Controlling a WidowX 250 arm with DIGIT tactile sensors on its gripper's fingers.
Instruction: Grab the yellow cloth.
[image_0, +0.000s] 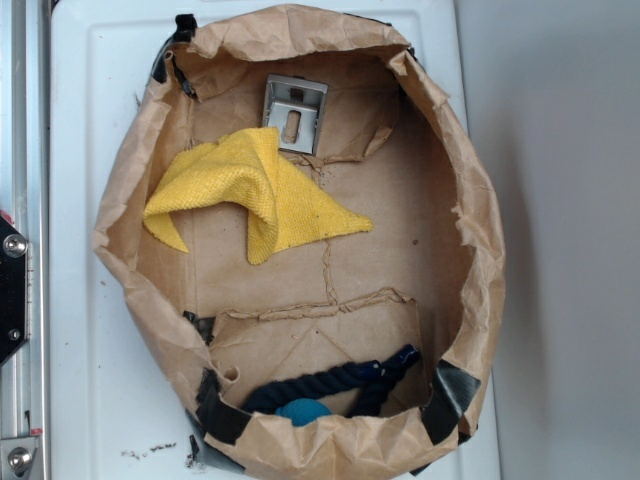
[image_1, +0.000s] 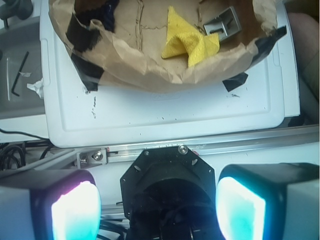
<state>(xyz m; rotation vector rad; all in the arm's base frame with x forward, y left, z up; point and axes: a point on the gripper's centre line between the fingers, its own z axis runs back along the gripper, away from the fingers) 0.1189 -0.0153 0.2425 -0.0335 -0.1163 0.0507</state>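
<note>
The yellow cloth (image_0: 252, 192) lies crumpled inside a brown paper bag basin (image_0: 478, 250), in its upper left part, with pointed corners spreading left, down and right. The wrist view shows the same yellow cloth (image_1: 189, 39) far off at the top, behind the paper rim (image_1: 150, 65). My gripper (image_1: 158, 207) is well away from the bag, over the table's edge and rail, open wide with nothing between its glowing fingertips (image_1: 76, 210). The gripper does not show in the exterior view.
A grey metal bracket (image_0: 294, 113) sits just above the cloth. A dark blue rope (image_0: 340, 378) and a blue ball (image_0: 298, 412) lie at the bag's lower end. The bag rests on a white tray (image_1: 165, 110). A metal rail (image_0: 22, 200) runs down the left.
</note>
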